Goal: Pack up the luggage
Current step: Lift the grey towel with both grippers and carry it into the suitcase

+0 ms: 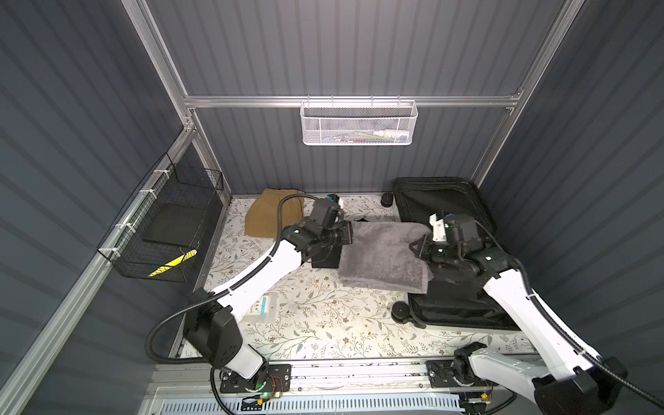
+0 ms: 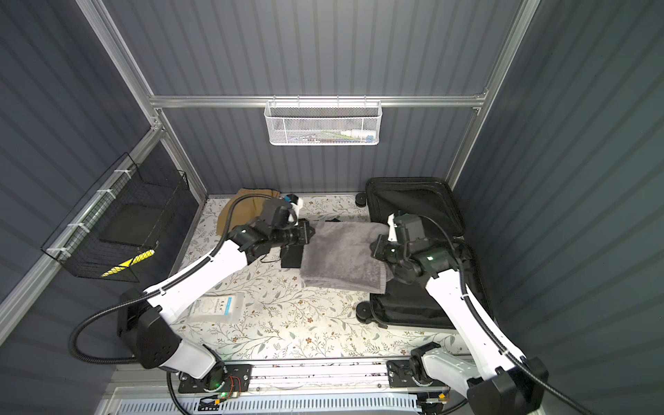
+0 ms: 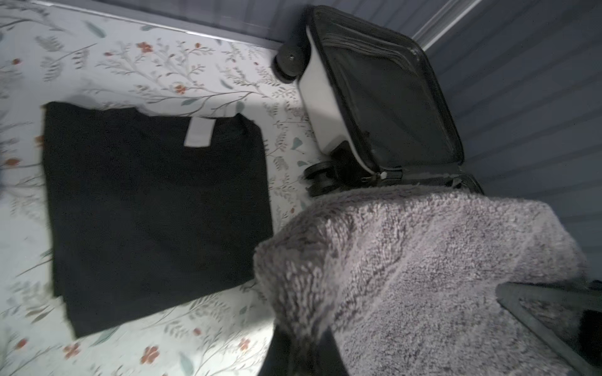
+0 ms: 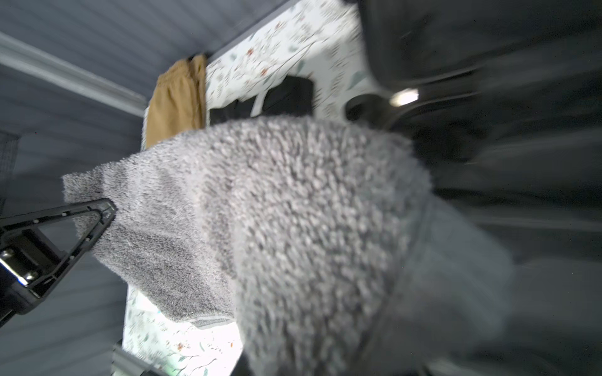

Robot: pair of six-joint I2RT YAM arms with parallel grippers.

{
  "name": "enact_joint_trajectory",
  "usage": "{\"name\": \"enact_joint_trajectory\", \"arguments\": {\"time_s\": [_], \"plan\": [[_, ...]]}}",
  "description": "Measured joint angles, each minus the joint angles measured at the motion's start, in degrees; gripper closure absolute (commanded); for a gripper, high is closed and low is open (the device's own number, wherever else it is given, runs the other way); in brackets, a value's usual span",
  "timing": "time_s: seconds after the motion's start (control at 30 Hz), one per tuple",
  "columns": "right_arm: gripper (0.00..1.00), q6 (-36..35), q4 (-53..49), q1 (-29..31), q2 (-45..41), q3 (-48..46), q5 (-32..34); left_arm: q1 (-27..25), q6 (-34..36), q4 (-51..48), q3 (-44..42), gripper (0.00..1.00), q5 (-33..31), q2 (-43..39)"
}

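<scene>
The luggage (image 1: 463, 309) lies open at the right in both top views, its lid (image 2: 413, 201) leaning on the back wall and its black lining (image 3: 384, 97) showing. A grey towel (image 1: 384, 255) hangs above the table between both grippers. My left gripper (image 1: 346, 233) is shut on the towel's left edge (image 3: 303, 325). At the towel's right edge, over the luggage, my right gripper (image 1: 416, 248) is shut on it. The towel (image 4: 293, 228) covers the right jaws in the right wrist view.
A folded black shirt (image 3: 153, 211) lies on the floral table under the left gripper. Tan shorts (image 1: 266, 215) lie at the back left and a white packet (image 2: 217, 307) at the front left. A white mesh basket (image 1: 357, 124) hangs on the back wall, a black wire basket (image 1: 161, 230) on the left wall.
</scene>
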Motion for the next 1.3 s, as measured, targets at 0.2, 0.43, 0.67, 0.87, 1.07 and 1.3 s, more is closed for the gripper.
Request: {"name": "enact_joint_trajectory", "arguments": {"time_s": [0.2, 0.43, 0.67, 0.87, 1.07, 1.3], "plan": [[1.0, -6.56, -8.35, -16.96, -5.68, 2.08, -4.2, -8.41, -1.07, 1.64, 13.57, 1.0, -2.91, 12.33], [1.0, -13.99, -15.23, -32.39, -5.66, 2.12, -9.07, -14.69, -2.43, 1.11, 25.14, 1.0, -4.63, 21.55], [1.0, -18.84, -17.64, -40.0, -1.44, 2.12, -9.4, -18.56, -4.7, 0.28, 33.75, 1.0, -5.03, 29.86], [1.0, -21.09, -18.91, -42.1, 1.31, 2.71, -5.31, -21.05, -7.1, -0.39, 40.7, 1.0, -4.87, 37.09], [1.0, -21.99, -19.06, -42.69, 3.85, 3.28, -1.2, -22.77, -9.07, -1.33, 41.31, 1.0, -4.52, 38.38], [1.0, -21.97, -18.86, -42.8, 6.38, 3.61, 0.09, -23.12, -10.21, 0.11, 39.36, 1.0, -4.31, 38.34]]}}
